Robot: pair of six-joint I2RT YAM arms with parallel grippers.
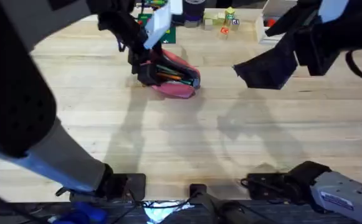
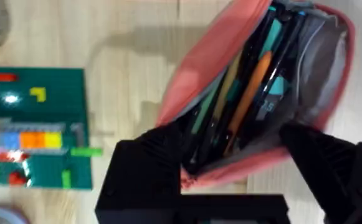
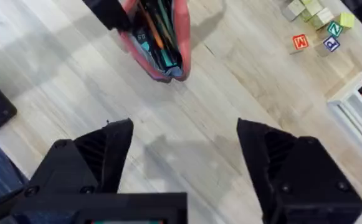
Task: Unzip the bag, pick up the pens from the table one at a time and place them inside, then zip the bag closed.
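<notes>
The pink pencil pouch [image 1: 176,76] lies on the far part of the wooden counter [image 1: 187,130], left of centre, its zipper open and mouth gaping. Inside, an orange pen [image 2: 250,93] lies among teal and dark ones against the dark lining. The left end effector [image 2: 233,163] has its black fingers open over one end of the pouch. The right end effector [image 3: 184,158] hangs above bare planks to the right, well apart from the pouch, fingers spread. A green brick baseplate [image 2: 34,127] sits just beside the pouch; lettered blocks [image 3: 314,28] lie farther off.
</notes>
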